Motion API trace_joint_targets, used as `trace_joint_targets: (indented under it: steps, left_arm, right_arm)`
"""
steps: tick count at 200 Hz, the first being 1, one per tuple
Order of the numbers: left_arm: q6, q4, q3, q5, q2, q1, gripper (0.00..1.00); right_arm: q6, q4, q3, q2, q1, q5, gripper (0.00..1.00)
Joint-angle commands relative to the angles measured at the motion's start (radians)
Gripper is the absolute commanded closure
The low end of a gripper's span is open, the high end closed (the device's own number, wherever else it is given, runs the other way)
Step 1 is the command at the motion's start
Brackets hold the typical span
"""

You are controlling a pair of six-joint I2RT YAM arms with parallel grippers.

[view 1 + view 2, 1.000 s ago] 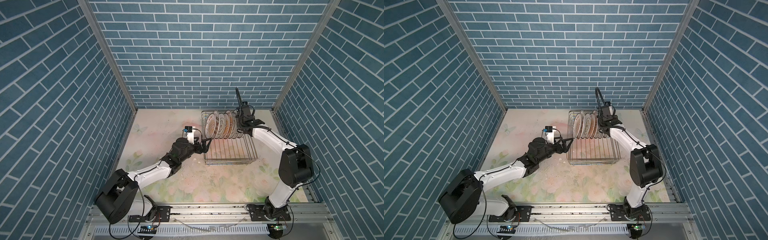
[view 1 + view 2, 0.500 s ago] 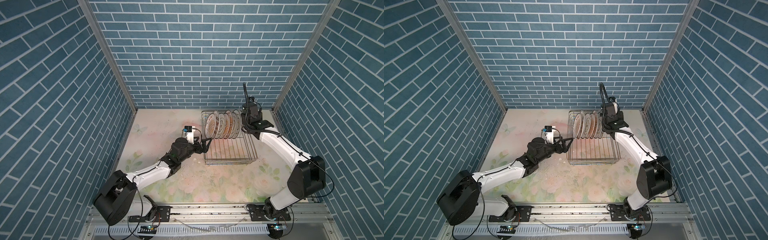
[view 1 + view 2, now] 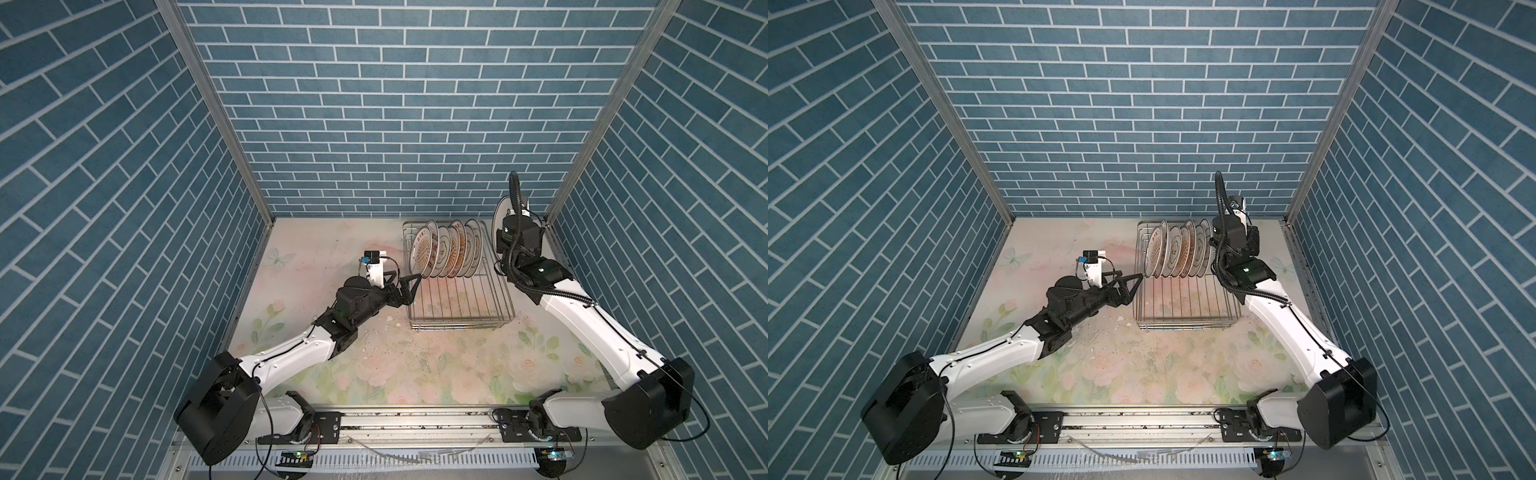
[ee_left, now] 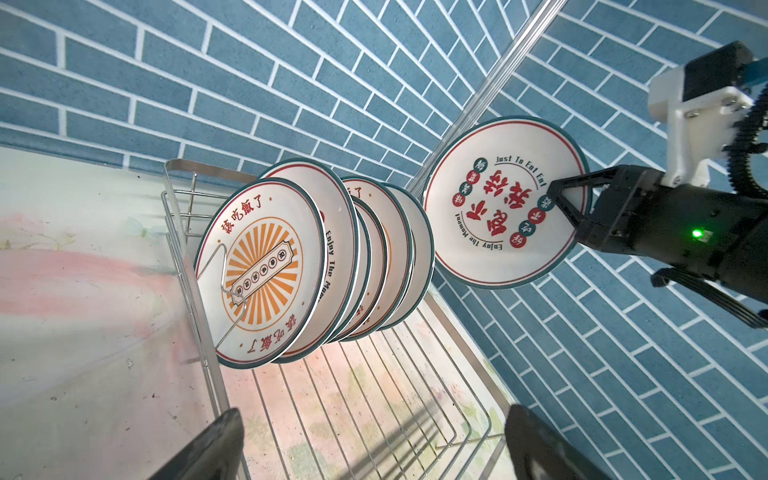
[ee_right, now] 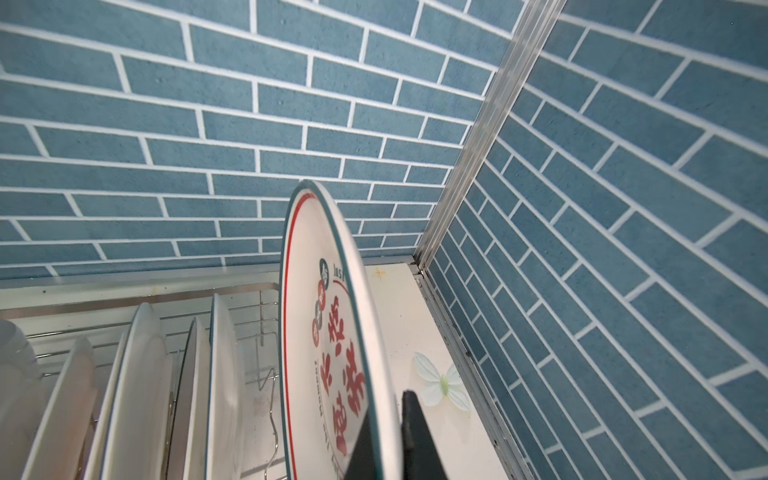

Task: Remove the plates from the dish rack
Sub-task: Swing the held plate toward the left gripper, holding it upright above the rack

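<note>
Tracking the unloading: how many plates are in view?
8 at least. One plate is clamped in the right jaws, clear of the rack. Seven plates stand on edge at the rack's far end; they overlap, so more may be hidden.

Left arm (image 3: pixel 291 357): in both top views the base sits at 7 o'clock. The forearm extends toward 2 o'clock, with the elbow sharply bent out to the left.

Left pincer (image 3: pixel 415 283): the jaws are spread to full width and point toward 2 o'clock.

Right arm (image 3: pixel 590 328): the base sits at 5 o'clock and the forearm runs toward 11 o'clock. The wrist (image 3: pixel 521 239) is raised and turned upward.

Right pincer (image 4: pixel 559 199): the jaws are clamped on the rim of one plate (image 4: pixel 498 232), held on edge in the air.
</note>
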Motion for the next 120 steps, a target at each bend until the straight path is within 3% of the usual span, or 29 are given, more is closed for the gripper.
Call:
trace_joint_targets:
  steps: [1, 38, 120]
  left_arm:
    - [-0.001, -0.013, -0.014, -0.006, -0.031, -0.006, 0.0]
    - [-0.007, -0.004, -0.028, 0.003, -0.064, -0.007, 0.0]
    - [0.012, 0.008, -0.059, 0.053, -0.137, -0.008, 0.0]
  right_arm:
    - [-0.031, 0.094, -0.028, -0.088, 0.021, 0.042, 1.0]
    - [0.01, 0.104, -0.094, -0.214, 0.028, -0.047, 1.0]
    - [0.173, 0.107, -0.18, -0.377, 0.003, -0.573, 1.0]
